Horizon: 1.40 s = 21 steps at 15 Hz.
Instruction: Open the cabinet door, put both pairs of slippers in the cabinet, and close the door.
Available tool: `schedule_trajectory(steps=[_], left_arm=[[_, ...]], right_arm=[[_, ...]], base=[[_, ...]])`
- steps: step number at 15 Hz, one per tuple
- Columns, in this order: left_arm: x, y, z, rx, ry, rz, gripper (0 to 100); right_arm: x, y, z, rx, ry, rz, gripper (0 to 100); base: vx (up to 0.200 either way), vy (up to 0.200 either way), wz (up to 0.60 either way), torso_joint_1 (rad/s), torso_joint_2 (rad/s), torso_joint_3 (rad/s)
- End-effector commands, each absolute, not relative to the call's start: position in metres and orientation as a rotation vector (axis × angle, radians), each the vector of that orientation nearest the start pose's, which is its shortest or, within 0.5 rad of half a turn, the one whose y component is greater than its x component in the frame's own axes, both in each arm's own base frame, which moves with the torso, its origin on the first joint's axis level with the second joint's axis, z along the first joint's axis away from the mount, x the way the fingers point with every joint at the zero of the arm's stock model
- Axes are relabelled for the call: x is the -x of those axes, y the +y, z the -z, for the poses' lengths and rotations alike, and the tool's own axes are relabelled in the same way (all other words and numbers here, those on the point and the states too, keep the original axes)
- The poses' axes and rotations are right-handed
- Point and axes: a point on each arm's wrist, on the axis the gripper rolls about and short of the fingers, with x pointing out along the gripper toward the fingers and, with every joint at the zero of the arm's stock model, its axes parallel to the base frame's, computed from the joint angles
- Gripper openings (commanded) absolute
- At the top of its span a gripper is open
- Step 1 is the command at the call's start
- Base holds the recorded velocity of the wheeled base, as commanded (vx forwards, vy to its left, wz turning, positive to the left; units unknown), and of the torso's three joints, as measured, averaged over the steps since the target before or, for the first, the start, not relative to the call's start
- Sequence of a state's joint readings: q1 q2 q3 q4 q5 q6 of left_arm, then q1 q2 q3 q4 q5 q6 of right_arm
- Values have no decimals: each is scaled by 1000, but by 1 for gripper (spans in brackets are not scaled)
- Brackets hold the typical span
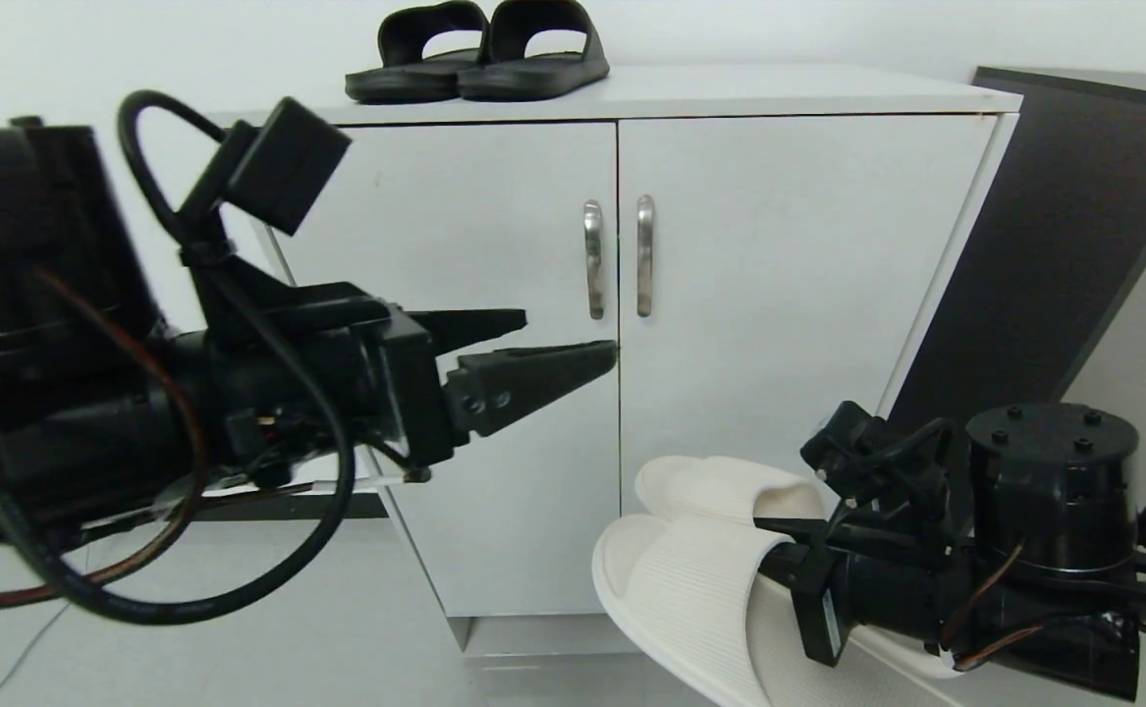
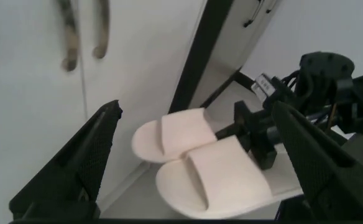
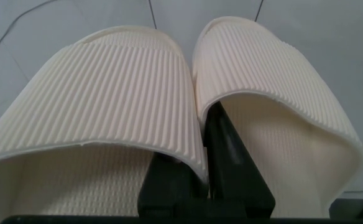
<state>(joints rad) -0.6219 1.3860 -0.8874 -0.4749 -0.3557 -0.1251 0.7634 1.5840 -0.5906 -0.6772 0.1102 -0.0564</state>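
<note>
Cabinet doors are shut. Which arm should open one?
Left. The left hand is open, close to the door handles; the right hand holds the white slippers.

white ribbed slippers [image 1: 690, 589], black slippers [image 1: 523, 74], white cabinet [image 1: 798, 295]

A plain white wall [image 1: 91, 49] closes off the back of the room. Along its foot, low on the left, runs a dark band [image 1: 288, 506] like a skirting. Over on the right a tall dark grey panel [image 1: 1054, 245] stands at a slant, with a lighter grey surface past its far edge. The floor [image 1: 288, 648] is pale tile with thin dark joints, and a thin cable [image 3: 7, 32] trails loosely across it.
</note>
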Motion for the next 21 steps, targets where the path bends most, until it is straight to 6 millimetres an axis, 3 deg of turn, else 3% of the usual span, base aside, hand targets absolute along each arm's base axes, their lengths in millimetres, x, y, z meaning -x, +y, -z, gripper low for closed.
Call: schedule_trajectory(steps=[1, 5, 8, 11, 16, 21], left_arm=[[-206, -174, -275, 110, 105, 1021, 100], [-234, -200, -295, 163, 67, 1038, 100], [-236, -211, -301, 211, 106, 1093, 100], [-237, -213, -305, 258, 139, 1163, 100], [-255, -225, -299, 260, 140, 1095, 100], [-275, -211, -294, 261, 140, 1020, 100]], right_arm=[[-186, 181, -163, 156, 283, -873, 0], [-186, 179, -165, 155, 277, -869, 0], [-187, 179, -164, 155, 278, -869, 0], [-186, 179, -164, 155, 282, -871, 0], [-186, 180, -162, 157, 286, -874, 0], [-187, 181, -162, 158, 289, -874, 0]], base=[[0, 0, 0, 0, 0, 0], [0, 0, 0, 0, 0, 0], [0, 0, 0, 0, 0, 0], [0, 0, 0, 0, 0, 0], [0, 0, 0, 0, 0, 0], [0, 0, 0, 0, 0, 0]])
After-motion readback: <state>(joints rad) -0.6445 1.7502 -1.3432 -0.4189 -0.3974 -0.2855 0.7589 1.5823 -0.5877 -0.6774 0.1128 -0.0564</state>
